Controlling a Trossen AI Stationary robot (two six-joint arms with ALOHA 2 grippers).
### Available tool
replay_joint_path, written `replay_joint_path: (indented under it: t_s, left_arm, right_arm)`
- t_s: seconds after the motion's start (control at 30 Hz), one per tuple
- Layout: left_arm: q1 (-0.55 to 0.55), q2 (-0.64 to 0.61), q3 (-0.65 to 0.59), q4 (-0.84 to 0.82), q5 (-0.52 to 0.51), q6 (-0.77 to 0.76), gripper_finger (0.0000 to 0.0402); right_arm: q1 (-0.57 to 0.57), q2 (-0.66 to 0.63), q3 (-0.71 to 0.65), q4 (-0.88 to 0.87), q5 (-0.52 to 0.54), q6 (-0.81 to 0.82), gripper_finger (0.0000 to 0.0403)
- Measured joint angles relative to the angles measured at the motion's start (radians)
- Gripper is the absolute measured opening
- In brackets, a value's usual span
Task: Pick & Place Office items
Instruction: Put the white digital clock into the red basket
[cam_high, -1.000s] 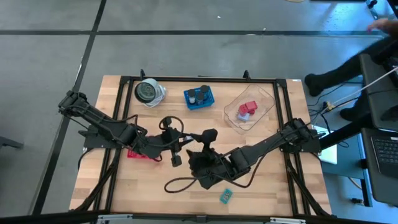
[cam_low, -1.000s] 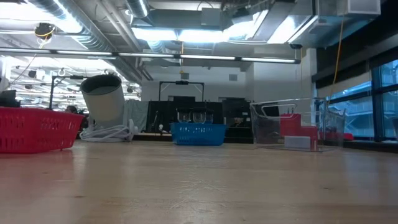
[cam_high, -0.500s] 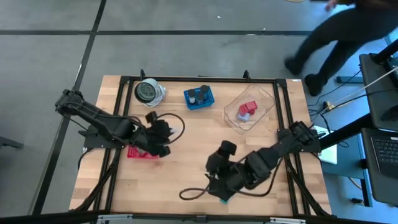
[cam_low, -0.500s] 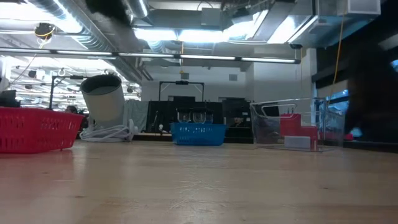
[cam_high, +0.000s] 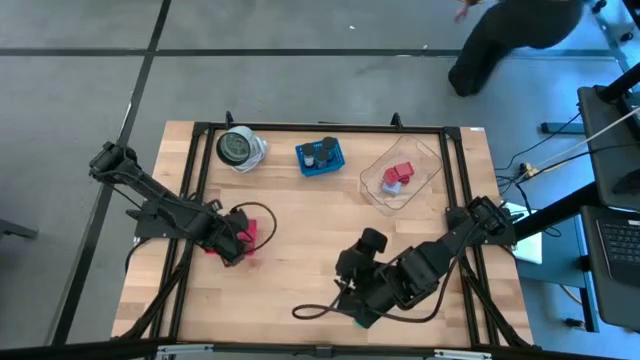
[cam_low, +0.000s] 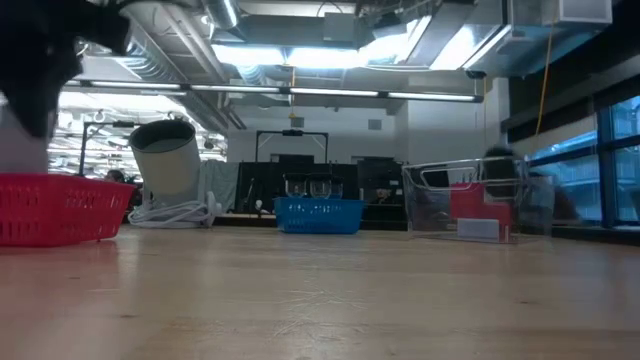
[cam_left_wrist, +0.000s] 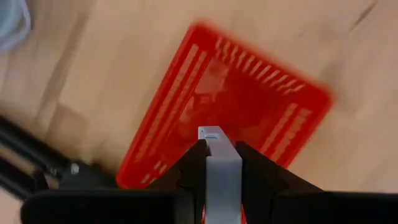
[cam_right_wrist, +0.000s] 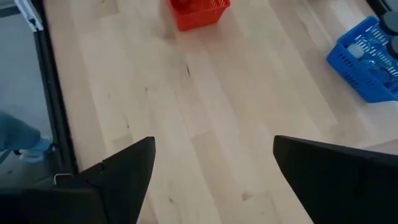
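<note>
Wooden desk carries a red tray (cam_high: 250, 237) near its left edge; the left gripper (cam_left_wrist: 219, 163) hangs above it, fingers pinching a small white block (cam_left_wrist: 219, 177). Early release risks a bounce outside. The right gripper (cam_right_wrist: 211, 168), fingers spread empty, sits near the front edge.

Even, bright light falls from ceiling strip lamps (cam_low: 300, 55), which glare white in the low view. The surface (cam_high: 300, 240) shows only soft shadows under the arms. The left wrist view is smeared: the red tray (cam_left_wrist: 230, 106) has fuzzy edges.
</note>
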Motion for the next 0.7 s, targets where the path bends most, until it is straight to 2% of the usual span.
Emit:
replay_joint_path:
  t_s: [0.27,0.53,0.7]
  left_arm:
    - [-0.047,0.000,-0.097,0.006,0.035,-0.090,0.0065]
    - [-0.047,0.000,-0.178,0.113,0.038,-0.073,0.0065]
    - [-0.047,0.000,-0.194,0.112,0.039,-0.072,0.0065]
  right_arm:
    - [-0.001,0.000,0.000,0.002,0.003,0.003,0.0329]
    - [-0.001,0.000,0.000,0.016,0.003,0.003,0.0329]
    - [-0.001,0.000,0.000,0.016,0.003,0.002,0.0329]
